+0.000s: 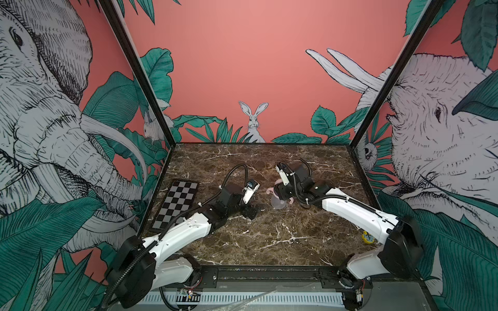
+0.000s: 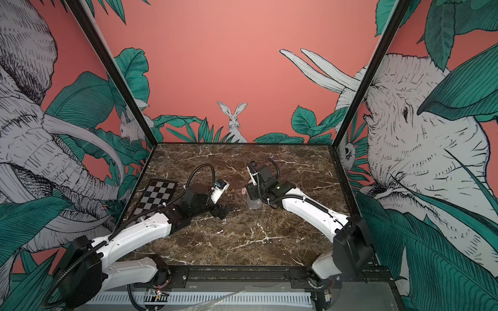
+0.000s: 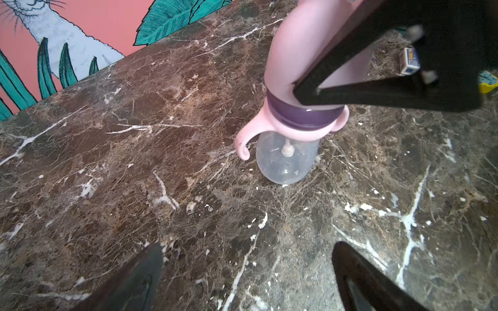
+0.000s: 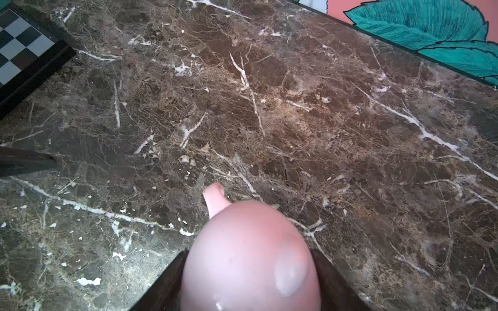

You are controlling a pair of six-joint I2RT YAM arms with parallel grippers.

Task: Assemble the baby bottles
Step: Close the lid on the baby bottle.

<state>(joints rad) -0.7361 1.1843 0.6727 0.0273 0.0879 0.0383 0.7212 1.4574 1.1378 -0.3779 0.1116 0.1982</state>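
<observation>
Two arms are reaching over the marble desk (image 1: 269, 242). The baby bottle (image 1: 279, 200) is standing upright on it, well apart from the checkerboard (image 1: 176, 206), on the right arm's side of that board.

All the bottle's parts are sitting stacked, as the left wrist view is showing. The clear plastic body (image 3: 285, 164) is resting on the desk. The pink two-handled ring (image 3: 265, 129) is sitting around its neck, and the purple collar (image 3: 296, 117) is sitting just above the ring. The pink dome cap (image 3: 291, 51) is topping the collar. A straw end (image 3: 287, 149) is showing through the clear wall.

The right gripper (image 4: 249, 253) is holding the cap from above, its black fingers (image 3: 377, 90) clamping the dome one on either side. In the right wrist view one pink handle (image 4: 214, 196) is poking out beyond the cap.

The left gripper (image 1: 252, 211) is lying low over the desk between the checkerboard and the bottle. It is sitting near the bottle without touching it, and its fingers (image 3: 145, 269) are standing wide apart with nothing between them.

Farther from the checkerboard, past the bottle, a small yellow object (image 1: 367, 237) is lying beside the right arm, and a small box (image 3: 409, 60) is lying near it.
</observation>
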